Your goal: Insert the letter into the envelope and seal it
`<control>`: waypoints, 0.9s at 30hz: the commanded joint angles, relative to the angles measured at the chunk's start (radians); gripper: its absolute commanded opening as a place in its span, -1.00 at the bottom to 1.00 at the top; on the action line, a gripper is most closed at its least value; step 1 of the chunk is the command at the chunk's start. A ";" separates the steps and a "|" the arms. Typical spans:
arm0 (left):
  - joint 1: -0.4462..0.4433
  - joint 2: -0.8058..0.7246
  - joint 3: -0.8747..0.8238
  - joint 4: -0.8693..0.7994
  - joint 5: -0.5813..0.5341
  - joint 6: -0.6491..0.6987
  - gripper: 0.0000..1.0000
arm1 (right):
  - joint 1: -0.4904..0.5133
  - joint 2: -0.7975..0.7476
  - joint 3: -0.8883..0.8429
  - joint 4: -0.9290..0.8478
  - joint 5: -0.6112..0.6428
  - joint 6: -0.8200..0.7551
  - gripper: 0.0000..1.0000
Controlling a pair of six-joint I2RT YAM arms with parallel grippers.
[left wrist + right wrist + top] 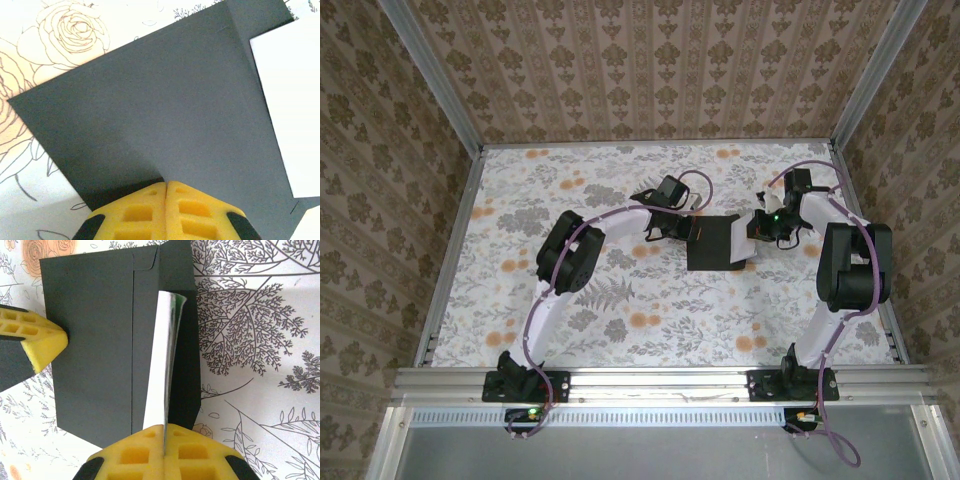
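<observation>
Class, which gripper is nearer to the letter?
Right. The right gripper pinches the letter; the left gripper sits apart from it, at the opposite edge of the envelope.

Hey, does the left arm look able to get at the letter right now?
Probably not easily. The left pincer is shut at the envelope's opposite edge, with the envelope's width between it and the letter, and the right pincer clamps the letter, which stands on edge.
</observation>
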 commanded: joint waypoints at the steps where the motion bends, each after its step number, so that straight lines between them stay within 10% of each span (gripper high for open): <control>1: 0.007 0.032 -0.024 -0.068 -0.031 0.038 -1.00 | -0.005 -0.018 0.010 0.006 -0.005 0.005 -1.00; 27: 0.007 0.059 -0.002 -0.100 -0.028 0.057 -1.00 | 0.007 0.052 -0.040 0.112 -0.089 0.007 -1.00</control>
